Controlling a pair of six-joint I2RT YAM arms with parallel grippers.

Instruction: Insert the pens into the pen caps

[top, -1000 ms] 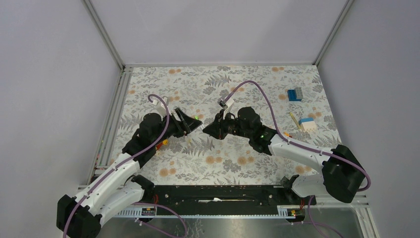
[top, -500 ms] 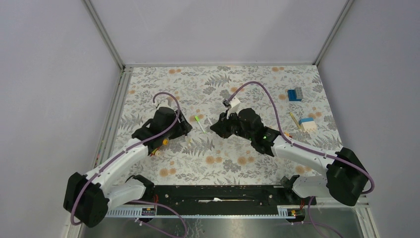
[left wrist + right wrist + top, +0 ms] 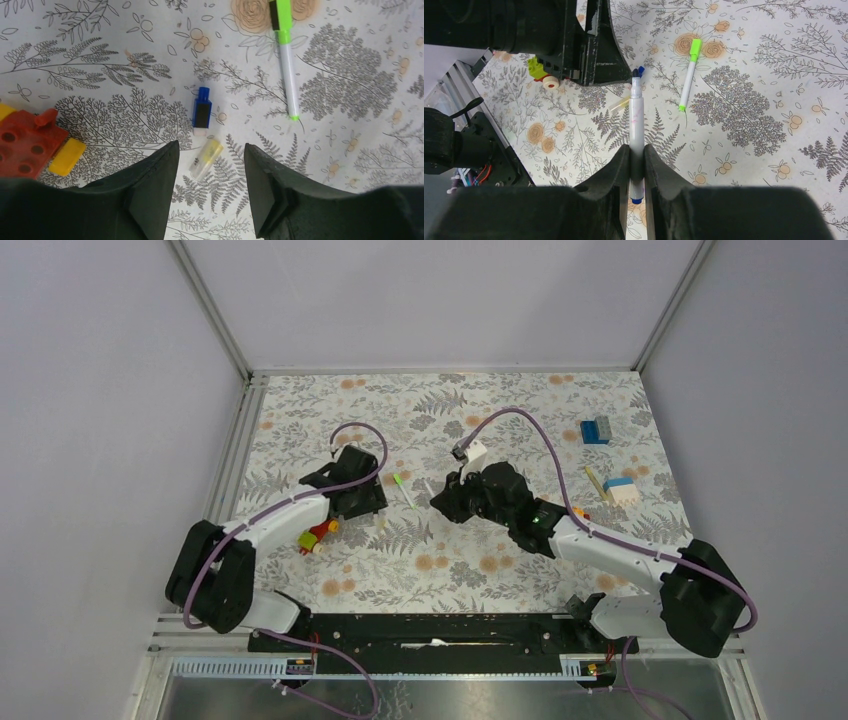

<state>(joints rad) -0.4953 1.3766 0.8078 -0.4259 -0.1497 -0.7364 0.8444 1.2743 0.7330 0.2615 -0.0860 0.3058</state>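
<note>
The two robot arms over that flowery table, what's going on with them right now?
The right gripper is clamped on a white pen with its tip bare, pointing toward the left gripper. The left gripper is open and empty, hovering over a blue cap and a small yellowish tube that lie on the table. A green pen lies nearby with its cap on. So one pen looks done, and the held one is not yet capped.

Left arm folds in from the near left, left gripper low and pointing down, jaws standing apart; right arm stretches from the near right toward the middle, right gripper pinched on a pen
</note>
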